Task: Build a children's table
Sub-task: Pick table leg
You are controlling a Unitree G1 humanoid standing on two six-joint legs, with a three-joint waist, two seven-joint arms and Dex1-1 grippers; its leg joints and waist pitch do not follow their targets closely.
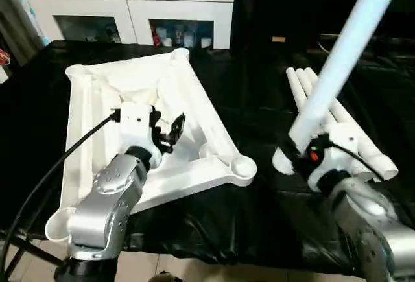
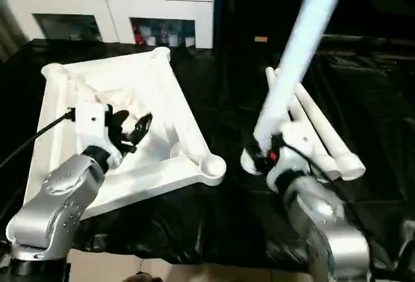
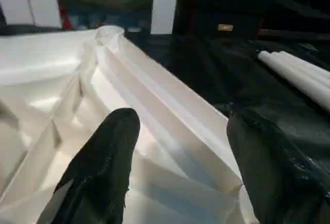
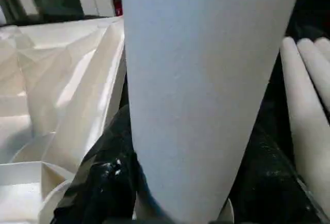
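Nearest the head camera are the two silver forearms. The right claw (image 1: 299,150) is clenched around the thick end of one white leg (image 1: 337,61), which rises at a slant up and away over the black-covered tabletop (image 1: 259,113); in the right wrist view this leg (image 4: 206,80) stands between the black fingers (image 4: 103,183). The left claw (image 1: 170,129) is released and grips nothing, hovering over the ribbed underside of the white table top (image 1: 207,126), which lies upside down on the left half of the black cloth; its near corner socket (image 1: 241,165) points toward the held leg. Just beyond the right claw, three more legs (image 1: 350,133) lie side by side on the cloth. Farthest back stands a white cabinet (image 1: 130,3) with glass doors.
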